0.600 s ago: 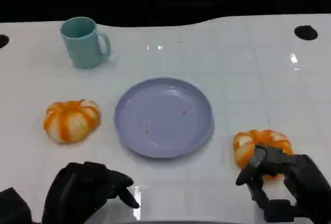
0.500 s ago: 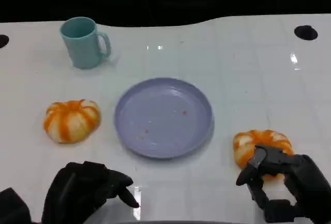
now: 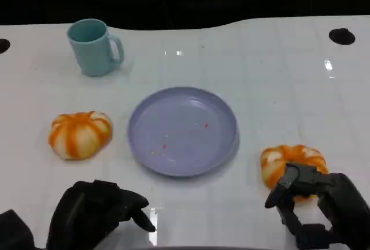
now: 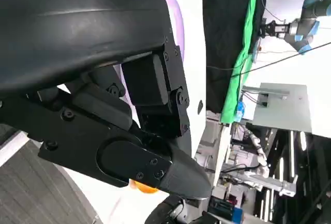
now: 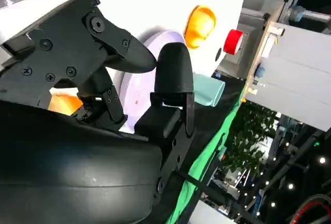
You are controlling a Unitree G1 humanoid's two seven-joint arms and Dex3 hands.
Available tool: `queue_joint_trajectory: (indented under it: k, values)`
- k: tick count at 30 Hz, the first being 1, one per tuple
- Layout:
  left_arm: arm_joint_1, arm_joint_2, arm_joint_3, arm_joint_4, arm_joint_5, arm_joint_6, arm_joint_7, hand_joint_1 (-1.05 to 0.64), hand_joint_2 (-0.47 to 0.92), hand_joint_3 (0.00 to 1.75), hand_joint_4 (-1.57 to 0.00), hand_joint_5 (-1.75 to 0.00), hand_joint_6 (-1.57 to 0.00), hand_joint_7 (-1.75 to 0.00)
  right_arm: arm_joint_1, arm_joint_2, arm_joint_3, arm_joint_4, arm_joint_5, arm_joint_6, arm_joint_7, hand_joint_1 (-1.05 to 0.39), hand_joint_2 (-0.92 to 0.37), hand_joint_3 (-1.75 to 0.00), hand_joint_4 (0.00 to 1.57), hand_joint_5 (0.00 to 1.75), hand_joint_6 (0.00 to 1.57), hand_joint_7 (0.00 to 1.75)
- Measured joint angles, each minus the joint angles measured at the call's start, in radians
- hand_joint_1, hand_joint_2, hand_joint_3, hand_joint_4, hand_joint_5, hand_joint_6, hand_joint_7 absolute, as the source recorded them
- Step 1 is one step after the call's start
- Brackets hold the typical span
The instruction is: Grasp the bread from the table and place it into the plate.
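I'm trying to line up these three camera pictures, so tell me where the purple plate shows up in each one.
Head view: the purple plate lies mid-table, between the two orange breads.
Left wrist view: a pale purple sliver of its rim shows beyond the left hand.
Right wrist view: its pale surface shows between the fingers of the right hand.
Shared landmark: the white table.

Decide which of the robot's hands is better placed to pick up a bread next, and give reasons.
The right hand: its fingers already hover near the bread on the right, beside the plate. The left hand rests apart from the other bread.
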State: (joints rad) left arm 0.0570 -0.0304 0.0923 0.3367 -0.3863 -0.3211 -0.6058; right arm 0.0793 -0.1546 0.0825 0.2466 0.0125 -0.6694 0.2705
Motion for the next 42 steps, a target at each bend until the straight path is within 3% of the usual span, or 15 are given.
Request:
queue_joint_trajectory:
  k: [10,16,18,21,24,29,34,42]
  values:
    - [0.000,0.000,0.000,-0.002,0.001,0.000,0.000,-0.97,0.87,0.00,-1.20,-0.96,-1.56,0.00,0.001,0.000,0.000,-0.009,0.004,0.001,0.000,-0.16,-0.44,-1.16,0.79,1.66,0.79,1.24]
    - [0.000,0.000,0.000,-0.002,0.000,0.000,0.000,-0.97,0.88,0.00,-1.20,-0.96,-1.56,0.00,0.001,0.002,-0.008,-0.025,-0.018,-0.002,-0.032,-0.24,-0.59,-0.78,0.62,1.32,0.72,0.83]
    - [0.000,0.000,0.000,-0.002,0.000,0.000,0.000,-0.97,0.88,0.00,-1.21,-0.96,-1.56,0.00,0.001,0.002,-0.015,-0.041,-0.042,-0.002,-0.053,-0.30,-0.69,-0.56,0.54,1.19,0.67,0.63]
    - [0.000,0.000,0.000,-0.002,0.001,-0.001,0.000,-0.97,0.88,0.00,-1.21,-0.95,-1.56,0.00,0.001,-0.015,-0.032,-0.079,-0.127,0.009,-0.088,-0.39,-0.85,-0.23,0.49,0.97,0.62,0.46]
    - [0.000,0.000,0.000,-0.002,0.002,-0.002,0.000,-0.98,0.88,0.00,-1.21,-0.95,-1.56,-0.01,0.000,-0.044,-0.045,-0.119,-0.246,0.032,-0.136,-0.47,-0.91,-0.06,0.46,0.79,0.61,0.32]
    - [0.000,0.000,0.000,-0.002,0.002,0.000,0.000,-0.97,0.87,0.00,-1.21,-0.94,-1.56,0.00,-0.001,-0.095,-0.050,-0.151,-0.395,0.049,-0.202,-0.53,-0.92,-0.01,0.35,0.54,0.53,0.11]
    - [0.000,0.000,0.000,-0.002,0.001,0.000,0.000,-0.96,0.87,0.00,-1.21,-0.94,-1.56,0.00,0.001,-0.140,-0.050,-0.197,-0.528,0.077,-0.251,-0.56,-0.90,0.00,0.27,0.34,0.45,0.01]
    - [0.000,0.000,-0.001,-0.002,0.001,0.001,0.000,-0.97,0.88,0.00,-1.21,-0.94,-1.56,0.00,0.031,-0.199,-0.044,-0.357,-0.775,0.258,-0.281,-0.60,-0.86,0.00,0.21,0.28,0.35,0.00]
